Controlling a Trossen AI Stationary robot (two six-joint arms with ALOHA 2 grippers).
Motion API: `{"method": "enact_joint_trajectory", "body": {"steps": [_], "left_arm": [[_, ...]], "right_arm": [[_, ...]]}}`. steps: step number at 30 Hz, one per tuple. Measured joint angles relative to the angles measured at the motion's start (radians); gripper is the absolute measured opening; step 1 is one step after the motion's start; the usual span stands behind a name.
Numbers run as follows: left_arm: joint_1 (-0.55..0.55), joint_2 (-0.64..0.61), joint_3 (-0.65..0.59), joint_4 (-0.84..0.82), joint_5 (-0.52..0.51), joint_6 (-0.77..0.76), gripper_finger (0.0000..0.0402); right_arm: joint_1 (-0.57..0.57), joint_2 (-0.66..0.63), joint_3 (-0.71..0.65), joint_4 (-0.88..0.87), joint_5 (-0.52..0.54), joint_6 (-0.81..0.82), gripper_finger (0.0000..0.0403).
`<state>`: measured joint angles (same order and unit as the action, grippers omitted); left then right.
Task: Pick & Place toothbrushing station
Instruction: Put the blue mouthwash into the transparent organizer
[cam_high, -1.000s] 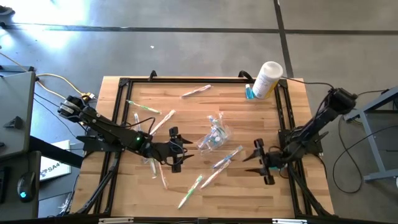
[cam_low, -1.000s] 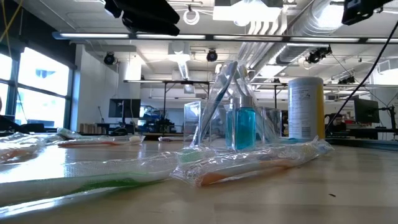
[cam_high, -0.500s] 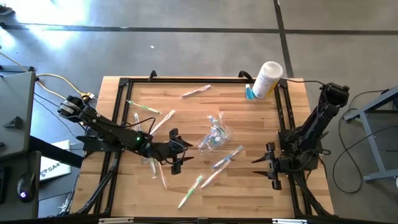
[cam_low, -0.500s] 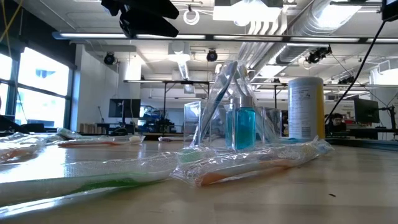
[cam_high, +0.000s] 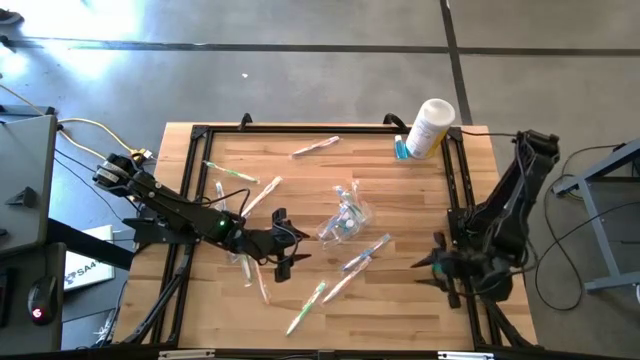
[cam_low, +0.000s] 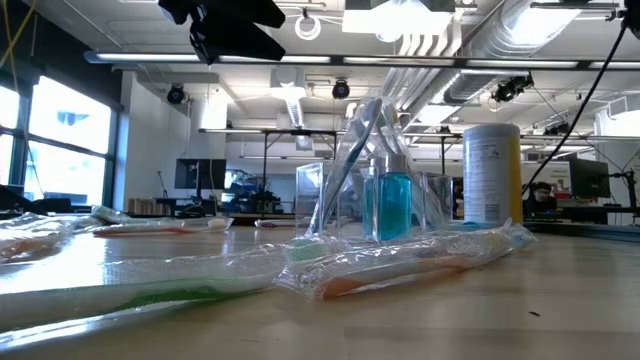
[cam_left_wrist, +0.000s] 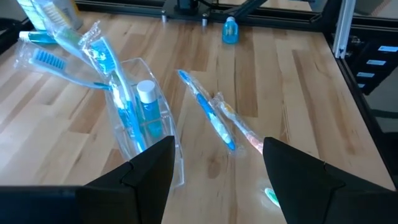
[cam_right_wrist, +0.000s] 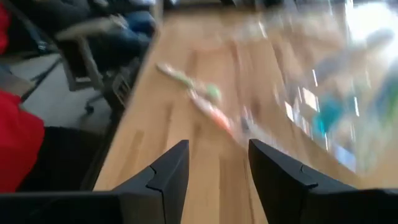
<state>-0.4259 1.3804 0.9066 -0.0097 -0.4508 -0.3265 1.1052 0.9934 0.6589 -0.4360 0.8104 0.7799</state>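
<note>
A clear plastic container stands at the table's middle, with blue toothbrushes and a teal tube inside. Wrapped toothbrushes lie flat around it, among them a blue one, one near the container and one by the front edge. My left gripper hovers open to the left of the container, above the table, with nothing between its fingers. It also shows in the low view. My right gripper hangs open over the table's right rail, pointing at the container.
A white canister and a small blue bottle stand at the far right corner. More wrapped toothbrushes lie far back and at the left. A black frame rail runs along the table's edges. Bare wood shows near the front right.
My right gripper has drawn back from the container toward the table's right edge, turning about as its arm folded. It has left the top of the low view. The container and toothbrushes have stayed where they were.
</note>
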Motion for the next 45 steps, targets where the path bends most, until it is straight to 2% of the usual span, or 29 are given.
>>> {"method": "enact_joint_trajectory", "body": {"steps": [3,8,13,20,28,32,37,45], "left_arm": [[0.0,0.0,0.0,0.0,0.018,0.0,0.0237],[0.0,0.0,0.0,0.0,0.019,-0.008,0.0237],[0.0,0.0,0.0,0.0,0.018,-0.019,0.0237],[0.0,0.0,0.0,0.0,0.018,-0.019,0.0237],[0.0,0.0,0.0,0.0,0.018,-0.019,0.0237],[0.0,0.02,0.002,0.001,0.019,-0.019,0.0237],[0.0,0.066,0.001,0.006,0.042,-0.02,0.0237],[0.0,0.104,0.001,0.025,0.044,-0.02,0.0237]], "right_arm": [[-0.038,0.005,0.047,-0.228,-0.17,0.244,0.0158],[-0.102,0.011,0.053,-0.49,-0.494,0.443,0.0158],[-0.162,0.011,0.053,-0.663,-0.665,0.611,0.0158],[-0.219,0.047,0.053,-0.716,-0.745,0.656,0.0171],[-0.245,0.192,0.053,-0.712,-0.821,0.558,0.0249],[-0.268,0.275,0.053,-0.685,-0.847,0.472,0.0274],[-0.302,0.372,0.053,-0.645,-0.91,0.343,0.0278],[-0.363,0.532,0.048,-0.624,-0.907,0.202,0.0271]]}}
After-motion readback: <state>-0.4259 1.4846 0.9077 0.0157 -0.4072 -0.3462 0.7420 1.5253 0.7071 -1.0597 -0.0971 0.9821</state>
